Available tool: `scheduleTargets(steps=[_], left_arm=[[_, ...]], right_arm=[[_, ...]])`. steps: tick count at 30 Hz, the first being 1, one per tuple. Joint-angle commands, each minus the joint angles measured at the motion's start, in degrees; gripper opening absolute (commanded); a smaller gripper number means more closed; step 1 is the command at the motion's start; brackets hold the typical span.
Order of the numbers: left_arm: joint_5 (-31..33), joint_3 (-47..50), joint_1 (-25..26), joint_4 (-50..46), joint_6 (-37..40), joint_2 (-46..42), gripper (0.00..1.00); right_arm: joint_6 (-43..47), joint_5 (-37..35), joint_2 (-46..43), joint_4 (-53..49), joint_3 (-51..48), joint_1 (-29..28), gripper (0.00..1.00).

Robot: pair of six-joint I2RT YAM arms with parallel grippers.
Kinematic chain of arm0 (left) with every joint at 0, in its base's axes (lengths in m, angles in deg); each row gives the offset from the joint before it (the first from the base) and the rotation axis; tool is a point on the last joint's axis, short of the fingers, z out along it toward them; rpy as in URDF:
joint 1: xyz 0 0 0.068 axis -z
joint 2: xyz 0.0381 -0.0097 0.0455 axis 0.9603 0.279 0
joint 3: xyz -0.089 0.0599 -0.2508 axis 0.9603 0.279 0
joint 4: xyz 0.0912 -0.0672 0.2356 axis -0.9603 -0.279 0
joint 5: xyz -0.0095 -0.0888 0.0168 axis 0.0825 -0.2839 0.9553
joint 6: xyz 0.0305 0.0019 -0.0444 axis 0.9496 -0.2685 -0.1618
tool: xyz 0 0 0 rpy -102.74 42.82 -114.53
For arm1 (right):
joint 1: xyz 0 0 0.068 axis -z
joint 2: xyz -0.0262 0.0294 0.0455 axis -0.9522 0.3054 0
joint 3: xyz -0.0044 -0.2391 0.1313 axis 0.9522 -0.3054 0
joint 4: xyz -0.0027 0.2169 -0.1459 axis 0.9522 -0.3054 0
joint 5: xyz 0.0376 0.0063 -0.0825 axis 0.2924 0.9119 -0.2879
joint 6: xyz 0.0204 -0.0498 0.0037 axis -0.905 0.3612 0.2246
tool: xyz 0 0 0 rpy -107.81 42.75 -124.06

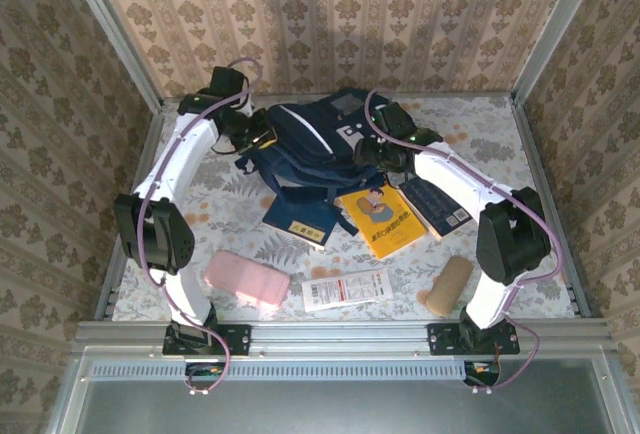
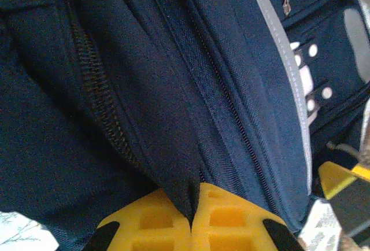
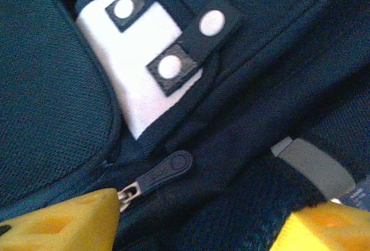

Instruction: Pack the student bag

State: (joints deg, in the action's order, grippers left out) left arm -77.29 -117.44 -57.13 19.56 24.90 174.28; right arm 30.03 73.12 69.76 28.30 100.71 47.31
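Note:
The student bag point(image 1: 305, 139), a large navy backpack with white trim, lies at the back middle of the table. My left gripper point(image 1: 256, 138) is at its left side. In the left wrist view the left gripper point(image 2: 193, 207) is shut on a pinched fold of the bag's navy fabric point(image 2: 173, 106) beside a zip line. My right gripper point(image 1: 368, 154) is at the bag's right side. In the right wrist view the right gripper point(image 3: 202, 219) stands open over the bag. A dark zipper pull point(image 3: 165, 173) lies free beside the left finger point(image 3: 69, 219), below a white patch point(image 3: 136, 66).
In front of the bag lie a flat navy booklet with a yellow label point(image 1: 300, 222), a yellow book point(image 1: 383, 220) and a dark book point(image 1: 438, 204). Nearer the front edge are a pink pouch point(image 1: 246, 279), a white packet point(image 1: 345, 290) and a tan case point(image 1: 447, 284).

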Motion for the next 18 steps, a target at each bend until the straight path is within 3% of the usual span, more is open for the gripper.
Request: scheduleTargets(steps=[1,5,8,13,18], left_arm=[[1.84,-1.01,0.91,-1.81,5.8,-4.38,0.0],[1.88,0.45,1.33,-1.55,7.84,-5.66,0.0],[2.66,1.19,2.01,-1.92,9.69,-6.41,0.0],[2.99,3.09,2.12,-1.75,10.94,-7.44,0.0],[2.54,2.9,2.14,-1.65,10.97,-7.36,0.0]], right_arm=[[13.02,1.45,-5.72,4.69,-0.55,-1.03,0.7],[19.0,15.83,-6.47,7.83,-0.44,-1.96,0.7],[24.25,16.8,-6.14,11.36,-1.01,-3.8,0.68],[27.33,25.41,-3.47,14.84,0.06,-5.25,0.64],[34.13,26.39,0.54,10.57,3.48,-9.34,0.75]])
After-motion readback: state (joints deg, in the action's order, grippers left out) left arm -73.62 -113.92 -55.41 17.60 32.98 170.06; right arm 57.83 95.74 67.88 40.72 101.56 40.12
